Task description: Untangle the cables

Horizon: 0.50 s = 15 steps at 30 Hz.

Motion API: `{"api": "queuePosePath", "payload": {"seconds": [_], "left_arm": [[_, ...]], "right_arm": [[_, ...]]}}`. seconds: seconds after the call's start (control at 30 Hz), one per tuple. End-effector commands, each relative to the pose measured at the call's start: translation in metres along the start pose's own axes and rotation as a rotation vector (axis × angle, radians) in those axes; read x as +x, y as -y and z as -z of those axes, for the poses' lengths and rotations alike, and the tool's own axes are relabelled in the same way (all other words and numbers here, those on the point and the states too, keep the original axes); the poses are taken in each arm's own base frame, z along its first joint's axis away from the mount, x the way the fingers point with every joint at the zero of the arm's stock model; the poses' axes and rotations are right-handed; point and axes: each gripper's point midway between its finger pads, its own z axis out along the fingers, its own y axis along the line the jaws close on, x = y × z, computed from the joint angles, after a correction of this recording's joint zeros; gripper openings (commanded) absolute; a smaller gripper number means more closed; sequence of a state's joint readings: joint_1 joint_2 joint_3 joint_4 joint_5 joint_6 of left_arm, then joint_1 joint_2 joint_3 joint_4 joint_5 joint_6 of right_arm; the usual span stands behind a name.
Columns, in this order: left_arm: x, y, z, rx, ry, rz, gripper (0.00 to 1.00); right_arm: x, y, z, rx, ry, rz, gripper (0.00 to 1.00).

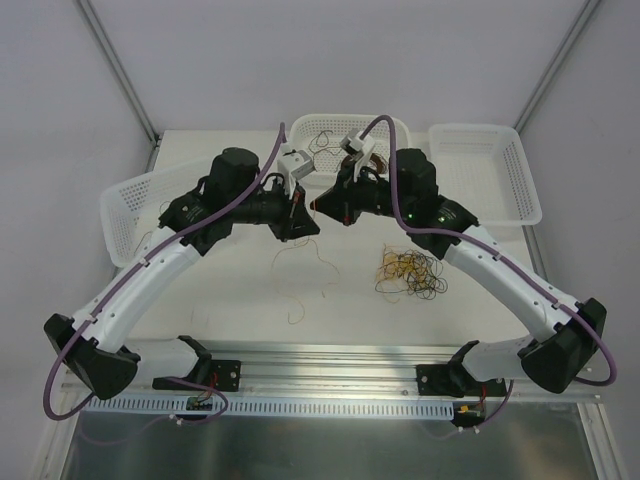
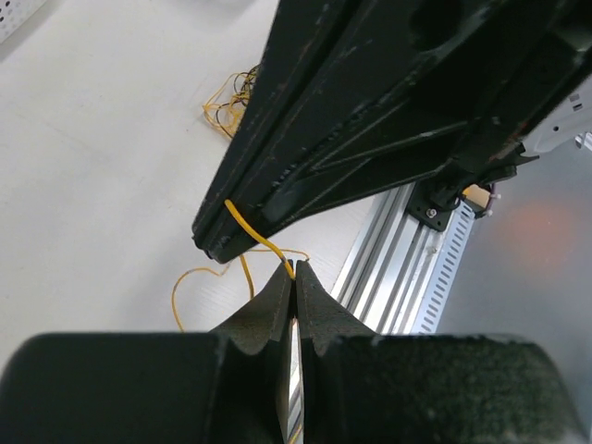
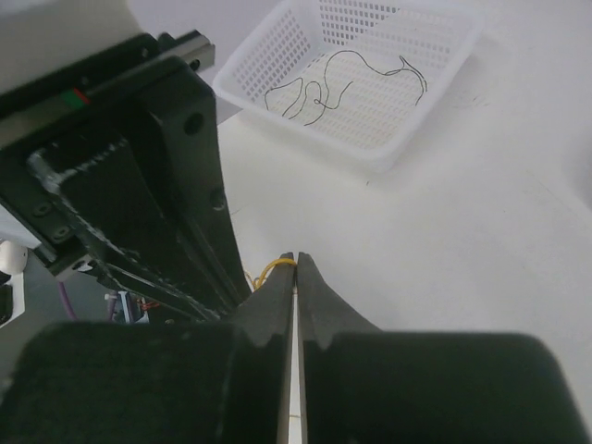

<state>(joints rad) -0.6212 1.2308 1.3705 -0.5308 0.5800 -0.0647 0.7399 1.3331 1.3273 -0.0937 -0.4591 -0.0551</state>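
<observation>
Top view: both arms met over the middle of the table (image 1: 240,300), toward 12 o'clock, tips nearly touching.

Left hand (image 2: 294,277): fully closed, with a yellow cable (image 2: 248,227) pinched at the very tip of the fingers. Right hand (image 3: 296,264): also fully closed, with a short bow of the same yellow strand showing at its tip. In the left wrist view the strand ran as a short curved span from one hand's tip to the other's, at about 11 o'clock from the left hand. The rest of it trailed down onto the table toward 6 o'clock in loose loops.

Clump of cables (image 1: 410,272): a dark and yellow tangle lying on the table at about 4 o'clock from the two hands, well apart from them. I could not tell whether the held strand joined it.

Basket (image 3: 277,51) at 12 o'clock held a black cable (image 3: 319,88), lying separate.

Judgement: the step in hand looked like passing one yellow strand from the left hand to the right. To do it well:
- part the hands slowly and along the line of the strand
- watch the trailing loops for a snag or knot
- keep the right pinch firm as the left lets go so that the wire does not slip

A thin springy wire is likely to whip when it is let go.
</observation>
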Motion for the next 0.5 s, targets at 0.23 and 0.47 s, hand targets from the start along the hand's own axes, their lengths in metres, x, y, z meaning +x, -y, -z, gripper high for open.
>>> {"api": "queuePosePath", "payload": {"seconds": [0.23,0.47], "left_arm": [[0.001,-0.023,-0.004,-0.143,0.047,0.025,0.22],[0.0,-0.027,0.01,-0.209,0.106,0.033,0.61]], "right_arm": [[-0.043,0.002,0.02,0.083,0.15,0.038,0.01],[-0.045,0.036,0.05,0.259,0.128,0.105,0.01]]}}
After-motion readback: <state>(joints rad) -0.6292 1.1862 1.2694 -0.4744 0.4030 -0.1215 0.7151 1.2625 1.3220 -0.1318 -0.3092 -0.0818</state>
